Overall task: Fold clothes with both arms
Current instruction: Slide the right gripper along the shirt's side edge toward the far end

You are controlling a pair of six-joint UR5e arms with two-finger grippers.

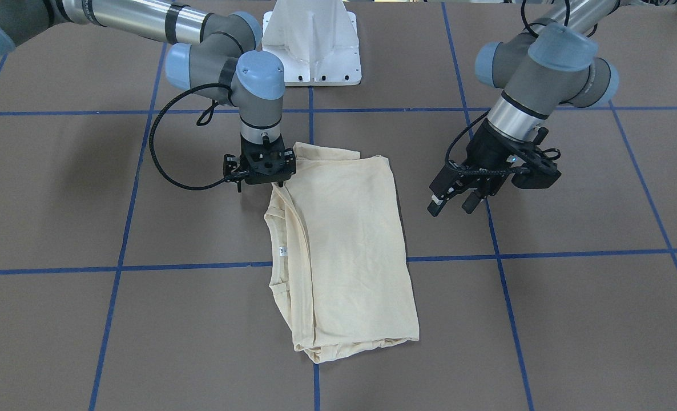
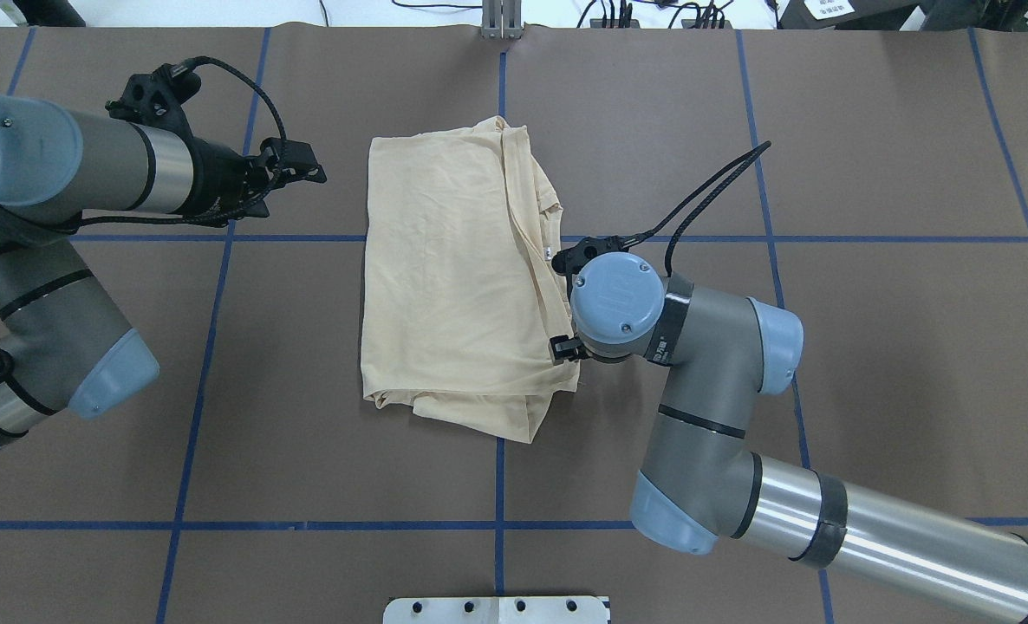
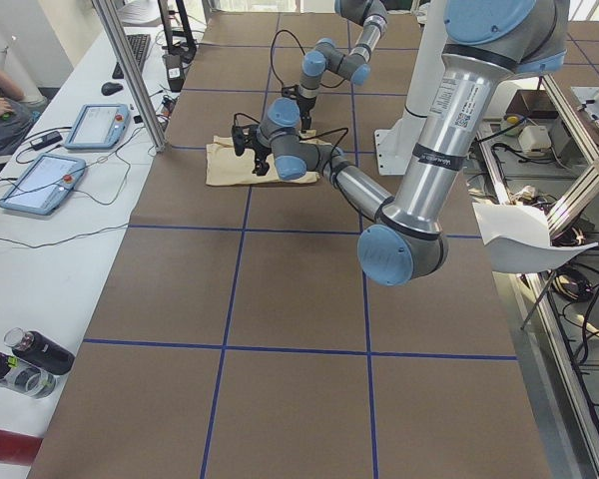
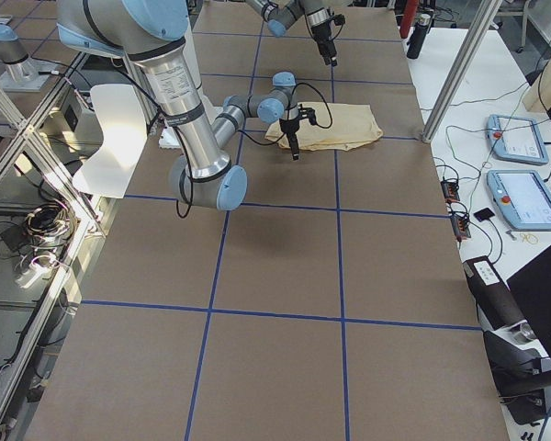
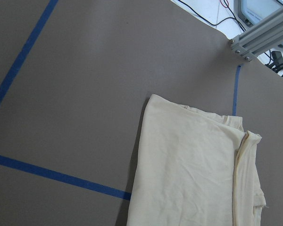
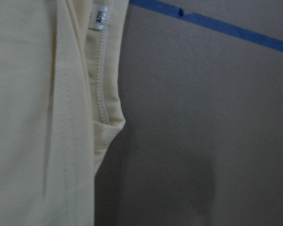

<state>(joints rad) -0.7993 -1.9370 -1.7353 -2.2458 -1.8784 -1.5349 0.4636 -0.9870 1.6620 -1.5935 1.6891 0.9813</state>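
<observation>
Your pale cream-yellow, thin long-sleeved T-shirt lies folded into a rectangle on the brown table. The black right gripper sits at its collar edge, and you cannot tell its jaw state. The black left gripper hovers spread, apart from the cloth. A closing fold seems next, which calls for both to take edge grips.

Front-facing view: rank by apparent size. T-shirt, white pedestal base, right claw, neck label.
1. T-shirt
2. white pedestal base, though the frame's top edge crops it
3. right claw, clearly smaller than the base
4. neck label, a tiny white tag
</observation>
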